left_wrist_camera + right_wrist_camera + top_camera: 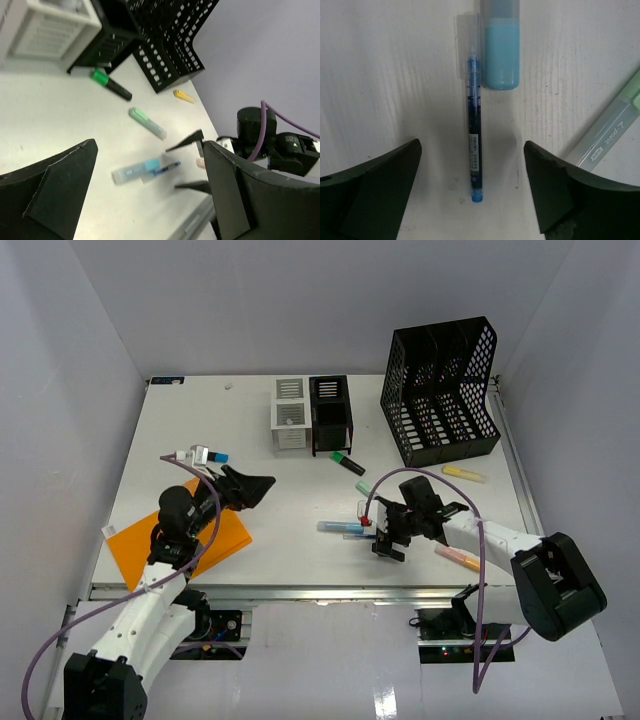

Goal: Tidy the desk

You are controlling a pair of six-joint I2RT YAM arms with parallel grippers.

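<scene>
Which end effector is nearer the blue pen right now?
Right. The right end effector hangs directly over the blue pen, open, a finger on each side. The left end effector is well off to the pen's left, near the orange folder.

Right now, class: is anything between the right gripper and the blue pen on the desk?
Nothing visible. The pen lies on bare desk, centred in the open right gripper. A blue highlighter lies alongside the pen's far end, and a green highlighter is off to one side, clear of the gap.
</scene>
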